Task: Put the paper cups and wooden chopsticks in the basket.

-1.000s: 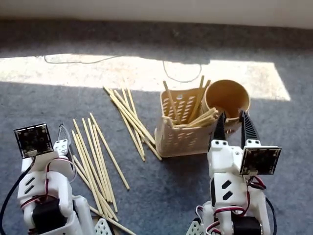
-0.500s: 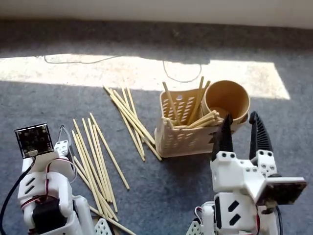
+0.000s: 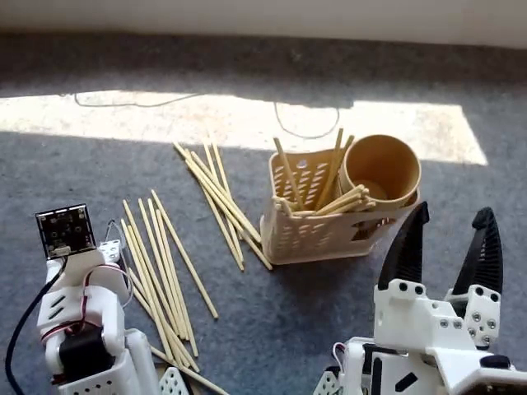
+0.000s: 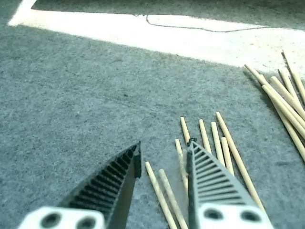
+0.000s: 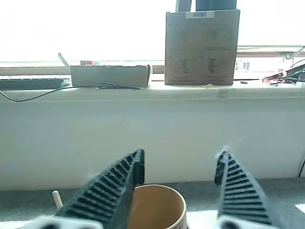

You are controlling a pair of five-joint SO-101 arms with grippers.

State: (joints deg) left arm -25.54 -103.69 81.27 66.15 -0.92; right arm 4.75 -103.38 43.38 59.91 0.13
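Right gripper [image 3: 455, 211] is spread wide, nothing held; left gripper [image 4: 164, 144] is parted, empty, over chopsticks [image 4: 233, 148]. Paper cup [image 3: 380, 169] is seated in basket [image 3: 309, 234].

no text, number or sign can be read. the cardboard box [image 5: 202, 46] standing on the window ledge [image 5: 143, 91] has faint printed marks on its face and a pale label [image 5: 199, 15] at its upper edge, but both are too blurred to make out.
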